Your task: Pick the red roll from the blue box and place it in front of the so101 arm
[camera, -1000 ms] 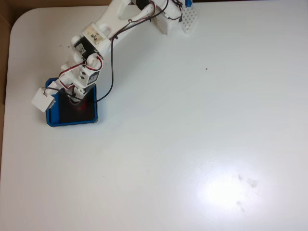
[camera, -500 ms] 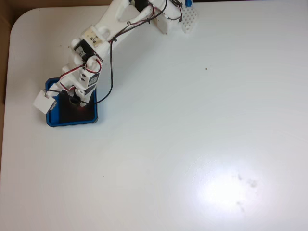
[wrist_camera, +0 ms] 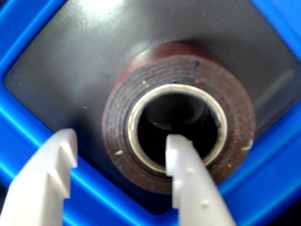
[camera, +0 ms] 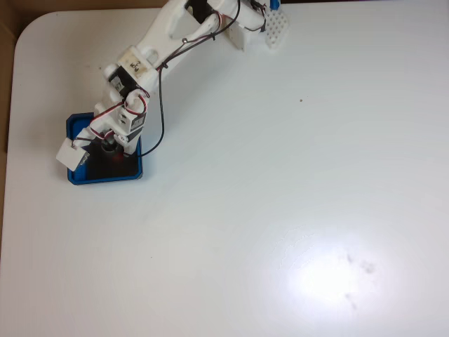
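Straddling the roll's (wrist_camera: pixel 178 117) wall, the spread claw (wrist_camera: pixel 120 153) reaches into the box (wrist_camera: pixel 28 127), apparently not yet pinching.

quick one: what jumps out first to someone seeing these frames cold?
In the wrist view, the red roll lies flat on the dark floor of the blue box, seen very close. The claw is open, one finger over the roll's hole, the other outside its wall. In the fixed view, the white arm reaches over the box at the table's left edge.
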Robot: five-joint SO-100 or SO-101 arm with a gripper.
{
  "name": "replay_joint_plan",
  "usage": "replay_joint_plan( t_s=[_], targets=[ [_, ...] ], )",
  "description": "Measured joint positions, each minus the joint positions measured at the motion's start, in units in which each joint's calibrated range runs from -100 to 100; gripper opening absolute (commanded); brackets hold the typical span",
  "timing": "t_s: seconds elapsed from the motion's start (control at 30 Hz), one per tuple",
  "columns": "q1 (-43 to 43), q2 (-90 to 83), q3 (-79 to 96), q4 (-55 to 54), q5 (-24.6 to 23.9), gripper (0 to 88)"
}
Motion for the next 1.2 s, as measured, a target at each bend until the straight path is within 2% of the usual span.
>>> replay_joint_plan(
  t_s=[1.2],
  targets=[
    [-0.4,5.25,-2.06,-0.08,-0.08,17.4]
  ],
)
